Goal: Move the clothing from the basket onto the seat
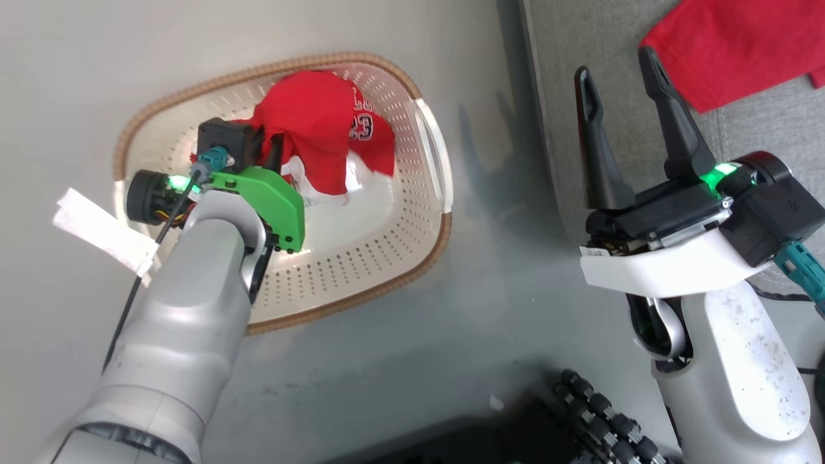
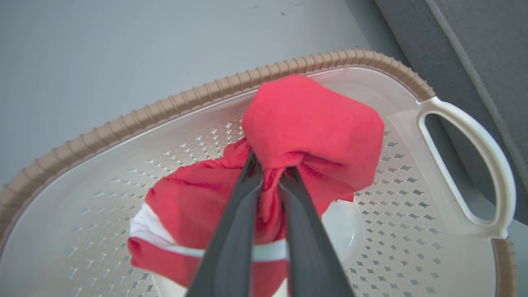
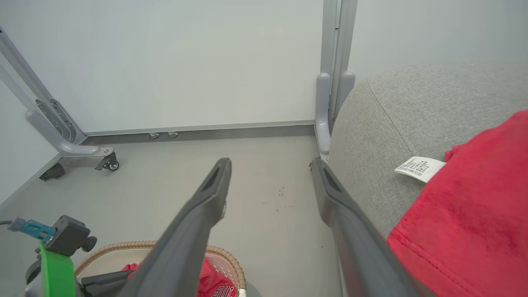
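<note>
The cream basket (image 1: pixel 393 258) with its brown rim stands on the floor at the left. Over its middle, my left gripper (image 2: pixel 271 166) is shut on a bunched red garment (image 2: pixel 313 123), which hangs partly lifted; its white-striped hem (image 2: pixel 165 243) droops toward the basket floor (image 2: pixel 412 231). In the head view this red garment (image 1: pixel 316 122) shows white number print. My right gripper (image 1: pixel 619 61) is open with nothing in it, at the near edge of the grey seat (image 1: pixel 760 129). Another red garment (image 1: pixel 728 45) lies on the seat (image 3: pixel 392 119), with a white tag (image 3: pixel 418 168) beside it.
The basket sits close to the seat's left side on grey floor (image 1: pixel 451 361). A white wall panel with a castered leg (image 3: pixel 70 144) and a grey post (image 3: pixel 330 90) stand beyond. My dark base and cable chain (image 1: pixel 599 412) are at the bottom. A white label (image 1: pixel 103 229) hangs from my left arm's cable.
</note>
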Motion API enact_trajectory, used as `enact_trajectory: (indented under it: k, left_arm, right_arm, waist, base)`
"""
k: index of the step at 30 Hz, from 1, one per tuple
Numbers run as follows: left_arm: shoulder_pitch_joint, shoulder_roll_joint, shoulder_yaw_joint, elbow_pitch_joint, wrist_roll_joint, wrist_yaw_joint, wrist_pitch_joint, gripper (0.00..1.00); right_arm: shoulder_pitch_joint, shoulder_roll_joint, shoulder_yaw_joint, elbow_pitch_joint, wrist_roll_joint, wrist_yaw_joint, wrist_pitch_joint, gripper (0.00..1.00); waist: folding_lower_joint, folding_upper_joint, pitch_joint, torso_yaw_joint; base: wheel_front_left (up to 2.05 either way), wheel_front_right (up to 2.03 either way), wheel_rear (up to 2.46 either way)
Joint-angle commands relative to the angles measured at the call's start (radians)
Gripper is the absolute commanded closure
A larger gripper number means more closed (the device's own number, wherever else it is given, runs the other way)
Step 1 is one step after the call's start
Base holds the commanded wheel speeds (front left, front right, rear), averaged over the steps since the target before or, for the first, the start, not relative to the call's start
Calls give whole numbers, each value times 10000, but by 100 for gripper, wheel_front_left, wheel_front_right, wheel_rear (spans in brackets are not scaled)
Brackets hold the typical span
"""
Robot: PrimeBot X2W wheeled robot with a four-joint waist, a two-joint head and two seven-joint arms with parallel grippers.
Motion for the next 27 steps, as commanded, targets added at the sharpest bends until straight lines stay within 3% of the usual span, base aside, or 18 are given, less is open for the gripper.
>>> enact_trajectory:
  k: [1, 27]
  left_arm:
    - [263, -72, 58, -222, -54, -55, -82, 100]
    - [4242, 542, 1230, -8806, 599, 546, -74, 100]
  right_arm:
    - [214, -91, -59, 76, -71, -3, -28, 0]
    - [2089, -316, -605, 514, -279, -3, 612, 0]
  waist:
    - [0, 0, -1078, 585]
    - [0, 0, -5011, 1919]
  base:
    - [0, 0, 0]
    - [0, 0, 0]
